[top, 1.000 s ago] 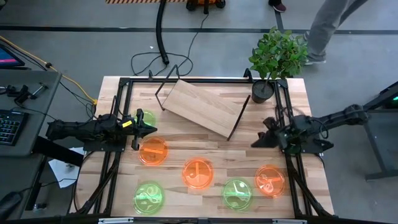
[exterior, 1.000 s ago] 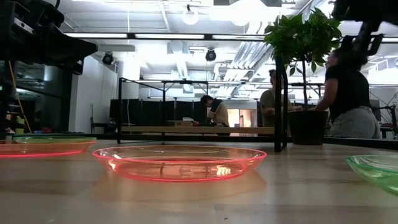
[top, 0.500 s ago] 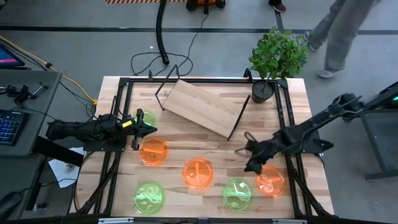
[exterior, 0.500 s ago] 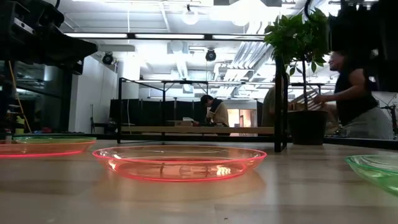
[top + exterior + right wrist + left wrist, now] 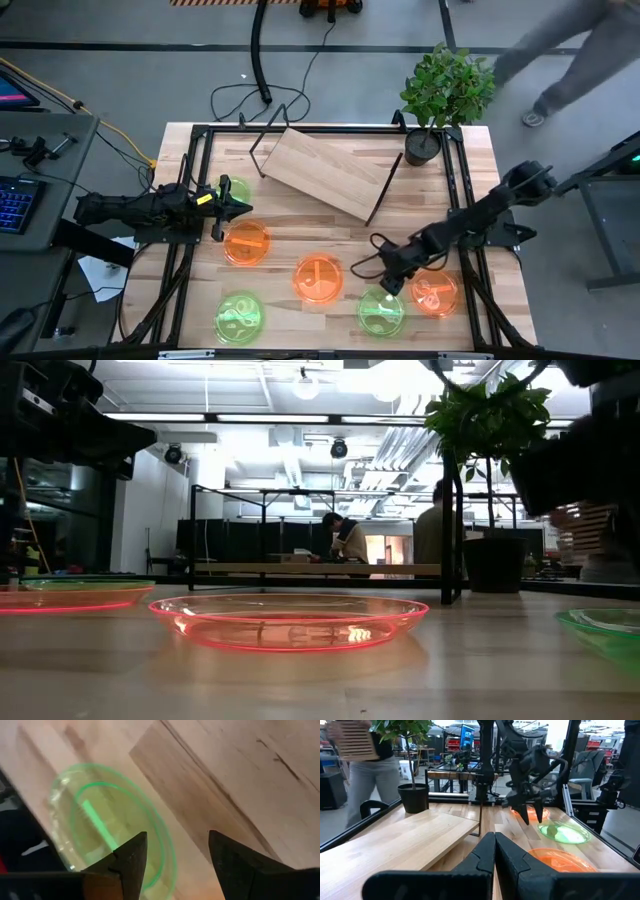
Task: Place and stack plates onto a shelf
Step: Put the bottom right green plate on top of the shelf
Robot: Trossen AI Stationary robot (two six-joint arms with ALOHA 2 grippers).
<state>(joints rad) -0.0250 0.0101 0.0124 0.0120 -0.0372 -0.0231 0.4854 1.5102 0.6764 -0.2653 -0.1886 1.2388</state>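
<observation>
Several small plates lie flat on the wooden table: orange ones [image 5: 247, 243], [image 5: 318, 277], [image 5: 435, 293] and green ones [image 5: 240, 318], [image 5: 382, 310], [image 5: 236, 190]. The shelf [image 5: 322, 170], a light board on dark wire legs, stands slantwise at the far middle. My right gripper [image 5: 386, 284] hangs open, pointing down over the far edge of the near-right green plate [image 5: 100, 830], one finger over it and one over bare wood, touching nothing. My left gripper [image 5: 240, 208] waits shut at the table's left, beside the far-left plates.
A potted plant [image 5: 440, 95] stands at the far right corner beside the shelf. A black frame [image 5: 300, 128] runs round the table. A person walks past beyond the far right edge. Bare wood lies between the shelf and the row of plates.
My right gripper has swung from the table's right side toward the near middle and down, ending over the near-right green plate, and its fingers have opened on the way. No plate has moved.
</observation>
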